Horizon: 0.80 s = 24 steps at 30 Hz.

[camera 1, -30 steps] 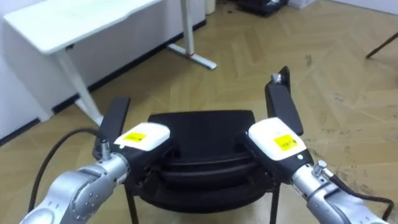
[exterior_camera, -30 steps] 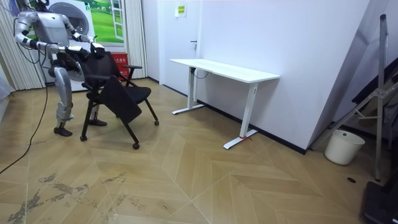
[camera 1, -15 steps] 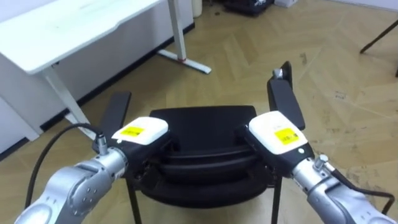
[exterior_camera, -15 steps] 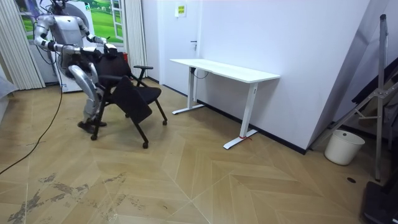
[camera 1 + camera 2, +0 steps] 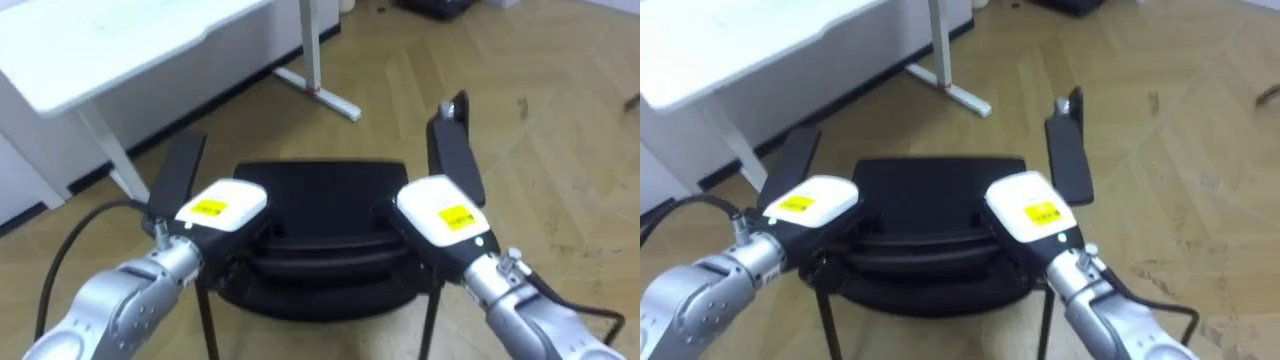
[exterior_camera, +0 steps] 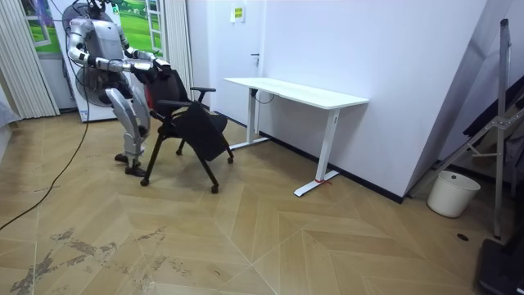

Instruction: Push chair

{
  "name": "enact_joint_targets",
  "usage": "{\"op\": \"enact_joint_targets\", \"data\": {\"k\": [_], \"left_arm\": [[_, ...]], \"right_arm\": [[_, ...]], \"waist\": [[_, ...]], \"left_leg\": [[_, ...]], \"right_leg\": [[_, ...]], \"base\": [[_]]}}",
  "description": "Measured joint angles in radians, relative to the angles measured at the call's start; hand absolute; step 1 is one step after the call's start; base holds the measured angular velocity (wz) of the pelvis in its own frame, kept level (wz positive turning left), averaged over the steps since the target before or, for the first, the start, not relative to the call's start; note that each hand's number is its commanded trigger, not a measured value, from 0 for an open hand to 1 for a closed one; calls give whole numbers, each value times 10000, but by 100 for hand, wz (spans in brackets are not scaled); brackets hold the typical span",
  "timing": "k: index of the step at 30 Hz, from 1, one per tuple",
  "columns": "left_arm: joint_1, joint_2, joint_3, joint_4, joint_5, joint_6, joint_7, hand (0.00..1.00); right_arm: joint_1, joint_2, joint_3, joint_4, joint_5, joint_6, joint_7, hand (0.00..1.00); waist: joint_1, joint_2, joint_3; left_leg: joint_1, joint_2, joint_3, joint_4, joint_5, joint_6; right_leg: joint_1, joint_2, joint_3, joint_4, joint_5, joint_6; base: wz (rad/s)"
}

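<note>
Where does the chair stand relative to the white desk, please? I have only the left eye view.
Observer: In the room view the chair stands to the room view's left of the desk. It is apart from the desk, with bare floor between them.
Operator: Thank you. Is there anything on the floor beyond the desk?
Observer: Yes, a white bucket stands by the wall, to the room view's right of the desk.
</note>
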<state>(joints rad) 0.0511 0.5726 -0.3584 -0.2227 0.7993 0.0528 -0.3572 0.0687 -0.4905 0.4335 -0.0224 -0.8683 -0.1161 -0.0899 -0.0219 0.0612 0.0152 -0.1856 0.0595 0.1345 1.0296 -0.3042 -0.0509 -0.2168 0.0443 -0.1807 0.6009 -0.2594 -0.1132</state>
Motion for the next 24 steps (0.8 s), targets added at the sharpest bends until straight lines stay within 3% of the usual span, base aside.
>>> {"op": "enact_joint_targets", "data": {"k": [1,3,5,6,7,8,9,10,12,13,14,15,16,17,21,24], "left_arm": [[16,-10,1,27,-3,29,-24,100],[183,-81,-11,180,-3,106,23,100],[231,-92,-34,184,-48,66,77,100],[314,-95,-25,139,-63,67,177,100],[316,-106,-24,139,-95,67,188,100],[288,-136,29,106,-101,66,193,100],[193,-129,77,77,-96,66,227,100],[176,-130,108,69,-87,64,254,100],[166,-134,171,-8,-48,52,321,100],[160,-127,171,-13,-50,52,322,100],[145,-134,171,-16,-39,57,323,100],[131,-155,170,-14,-37,79,324,100],[94,-154,157,-3,-38,88,325,100],[50,-180,140,17,-28,155,344,100],[67,-217,37,101,18,219,525,100],[69,-305,38,162,6,184,716,100]], "right_arm": [[-3,67,27,63,-16,-16,1,100],[-2,214,139,307,-60,-75,-13,100],[-2,143,139,336,-57,-256,-108,100],[-20,122,141,331,-57,-254,-132,100],[-29,121,140,331,-57,-244,-134,100],[-96,116,129,330,-57,-205,-142,100],[-243,131,147,330,-56,-131,-176,100],[-315,147,154,336,-56,-85,-163,100],[-452,111,158,330,-53,-29,-208,100],[-457,104,160,329,-55,-33,-233,100],[-470,86,159,318,-55,-29,-256,100],[-461,77,159,284,-87,0,-256,100],[-448,72,160,213,-109,29,-250,100],[-444,82,160,107,-233,87,-209,100],[-296,61,141,-254,-610,321,-178,100],[-310,-13,101,-384,-662,326,-161,100]], "waist": [[74,-4,5],[134,-250,37],[279,-282,9],[380,-320,-11],[422,-342,-4],[404,-344,-29],[390,-379,27],[379,-375,34],[250,-324,36],[239,-295,14],[112,-220,-14],[-64,-212,-54],[-173,-244,-55],[-286,-292,-36],[-461,-197,-49],[-426,-129,-52]], "left_leg": [[-180,133,60,562,485,24],[-730,205,128,1739,2875,177],[-975,370,380,2010,4085,288],[-999,490,556,2027,4405,430],[-1003,522,567,2024,4406,455],[-1108,549,501,1962,3672,598],[-1355,765,435,1680,2511,446],[-1492,896,379,1374,2140,380],[-1708,1187,34,-898,1146,70],[-1641,1205,35,-1546,977,22],[-1399,1156,12,-3012,800,-1],[-968,862,21,-4015,654,46],[-741,714,30,-4440,616,171],[-529,448,137,-4918,749,379],[-12,-220,310,-5721,866,658],[93,-407,477,-5851,738,836]], "right_leg": [[156,12,-11,42,-119,-35],[761,-156,40,45,-526,-40],[998,-222,148,-10,-683,-41],[1069,-220,256,-52,-724,-53],[1123,-214,268,-118,-731,-56],[1133,-211,334,-166,-758,-77],[1118,-215,332,-209,-790,-77],[1123,-215,307,-278,-791,-75],[1144,-276,289,-469,-838,45],[1158,-284,303,-525,-850,90],[1266,-328,262,-690,-875,214],[1381,-501,192,-816,-923,423],[1408,-624,150,-876,-950,521],[1459,-847,153,-1044,-904,708],[1753,-1243,238,-1487,-778,1090],[1701,-1509,280,-1264,-842,1266]], "base": [[-23],[3],[-3],[-5],[0],[0],[0],[0],[4],[9],[28],[39],[41],[14],[1],[-8]]}}
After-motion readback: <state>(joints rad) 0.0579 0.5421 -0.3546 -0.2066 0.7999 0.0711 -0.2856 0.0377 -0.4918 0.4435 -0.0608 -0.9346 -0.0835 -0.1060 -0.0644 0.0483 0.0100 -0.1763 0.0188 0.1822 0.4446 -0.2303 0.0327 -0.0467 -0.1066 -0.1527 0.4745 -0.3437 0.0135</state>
